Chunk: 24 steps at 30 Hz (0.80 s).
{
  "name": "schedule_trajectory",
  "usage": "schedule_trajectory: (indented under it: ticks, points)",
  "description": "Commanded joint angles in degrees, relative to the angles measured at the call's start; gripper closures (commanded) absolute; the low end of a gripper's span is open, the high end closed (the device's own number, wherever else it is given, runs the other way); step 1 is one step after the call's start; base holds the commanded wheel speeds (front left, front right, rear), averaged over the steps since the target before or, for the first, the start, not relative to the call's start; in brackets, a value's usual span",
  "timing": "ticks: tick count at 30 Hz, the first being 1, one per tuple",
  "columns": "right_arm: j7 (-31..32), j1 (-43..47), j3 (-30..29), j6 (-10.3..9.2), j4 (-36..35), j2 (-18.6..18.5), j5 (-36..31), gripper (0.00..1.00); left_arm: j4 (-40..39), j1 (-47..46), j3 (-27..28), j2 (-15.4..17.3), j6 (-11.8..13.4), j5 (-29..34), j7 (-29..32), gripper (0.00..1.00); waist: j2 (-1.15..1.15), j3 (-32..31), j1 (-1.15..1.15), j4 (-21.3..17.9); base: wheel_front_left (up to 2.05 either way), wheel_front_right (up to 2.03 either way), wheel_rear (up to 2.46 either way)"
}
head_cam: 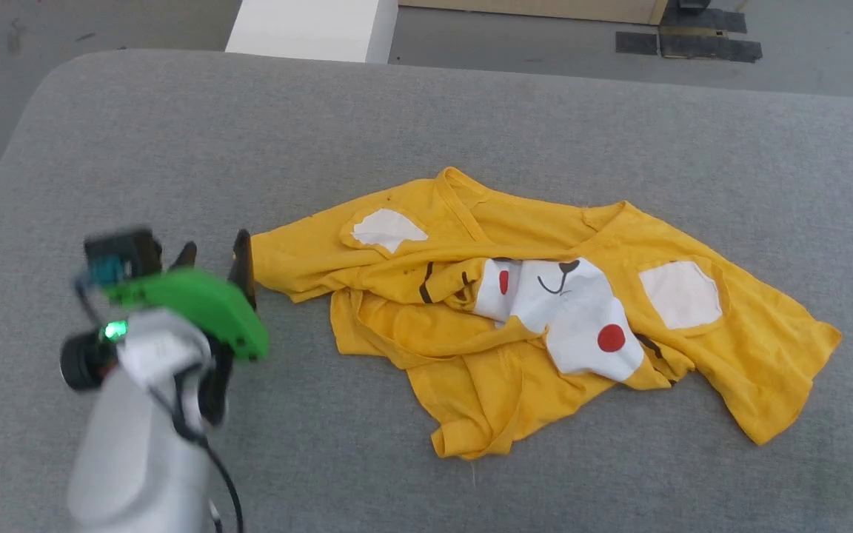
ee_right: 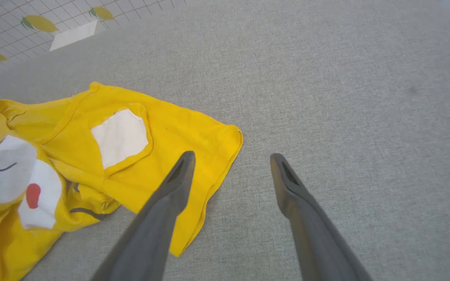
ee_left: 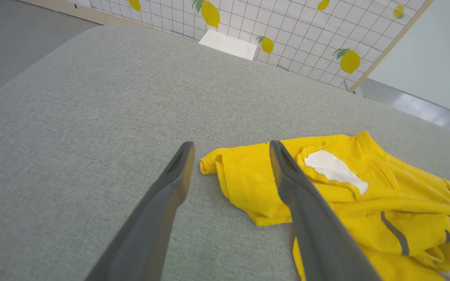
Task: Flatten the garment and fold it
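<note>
Head view, item one: grey padded surface (head_cam: 471,111), fabric-covered, rounded at its far left corner, running across nearly the whole view. Item two: tiled wall (ee_left: 307,27) beyond it, white grid with a lemon print, seen from the left wrist. Item three: yellow T-shirt (head_cam: 515,244), lying crumpled on the middle of the grey surface, neck towards the far side, body bunched and folded over itself, lower right corner spread flat. Item four: pale left forearm (head_cam: 130,444) with a green housing, rising from the lower left. Item five: left gripper (head_cam: 215,255), just beside the shirt's left sleeve; jaws wide apart and holding nothing, and in the left wrist view one finger lies over the sleeve and the other over bare grey fabric; whether either touches cannot be told. Item six: right gripper (ee_right: 231,164), jaws likewise wide and empty, one finger over the shirt's right corner, the other over bare surface. Item seven: white block (head_cam: 315,26) on the floor past the far edge. Item eight: print details, namely two white patches (head_cam: 682,292), a white muzzle with a black nose (head_cam: 569,268), black stripes, two red dots (head_cam: 611,338).
</note>
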Motion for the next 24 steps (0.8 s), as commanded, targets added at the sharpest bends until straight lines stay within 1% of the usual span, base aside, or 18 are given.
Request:
schedule_trajectory:
  ticks: [1,2,4,8,11,15,17,19,20,21,22,24]
  points:
    - [-0.57,-0.92,-0.57,-0.08,-0.87,0.18,0.06,0.00,2.13,-3.51,-0.32,1.44,1.31,0.20,4.72,0.00,0.00,0.87,0.00,-0.75,0.00,0.00,0.00]
    - [-0.49,-1.17,-0.90,-0.08,-1.27,0.19,-0.39,0.00,4.20,-6.11,-0.80,2.35,2.21,0.88,8.61,0.00,0.00,1.37,0.00,-1.08,0.00,0.00,0.00]
    - [-0.37,-1.92,-0.87,-0.08,-1.65,0.19,-0.59,0.00,8.03,-10.56,-1.83,3.71,3.02,1.92,14.43,0.00,0.00,2.29,0.00,-1.90,0.00,0.00,0.00]
    - [-0.01,-2.81,0.31,-0.08,-1.94,0.20,-0.59,0.00,14.59,-16.82,-3.43,4.35,3.61,2.26,22.97,0.00,0.00,4.27,0.00,-3.53,0.00,0.00,0.00]
    - [-0.20,-3.32,0.75,-0.08,-1.99,0.20,-0.57,0.00,18.56,-19.46,-4.96,4.76,3.35,2.86,27.13,0.00,0.00,5.56,0.00,-4.39,0.00,0.00,0.00]
    - [-0.62,-3.55,1.08,-0.08,-2.29,0.21,-0.66,0.00,23.44,-20.60,-7.25,5.36,3.85,4.35,33.23,0.00,0.00,6.62,0.00,-4.99,0.00,0.00,0.00]
    - [-0.81,-3.62,1.16,-0.08,-2.74,0.21,-1.01,0.00,24.74,-20.58,-8.16,5.24,3.33,4.34,35.67,0.00,0.00,6.99,0.00,-5.06,0.00,0.00,0.00]
    - [-0.94,-3.83,1.12,-0.08,-3.18,0.21,-1.20,0.00,25.21,-20.52,-8.83,5.27,2.72,4.33,36.75,0.00,0.00,7.39,0.00,-4.98,0.00,0.00,0.00]
    - [-0.97,-3.95,1.13,-0.08,-3.36,0.21,-1.27,0.00,25.47,-20.33,-8.68,5.02,2.52,3.76,37.10,0.37,0.00,7.56,0.00,-4.93,0.00,0.00,0.00]
    - [-1.03,-4.07,1.12,-0.08,-3.51,0.21,-1.31,0.00,25.47,-20.21,-8.64,4.86,2.29,3.43,37.01,0.71,0.00,7.70,0.00,-4.84,0.00,0.00,0.00]
    - [-1.09,-4.21,1.14,-0.08,-3.70,0.21,-1.41,0.00,25.37,-20.09,-8.51,4.77,2.10,3.12,36.40,1.00,0.00,7.86,0.00,-4.73,0.00,0.00,0.00]
    - [-1.14,-4.51,1.10,-0.08,-4.02,0.21,-1.52,0.00,25.23,-19.90,-8.03,4.48,1.79,2.23,35.55,1.00,0.00,8.18,0.00,-4.43,0.00,0.00,0.00]
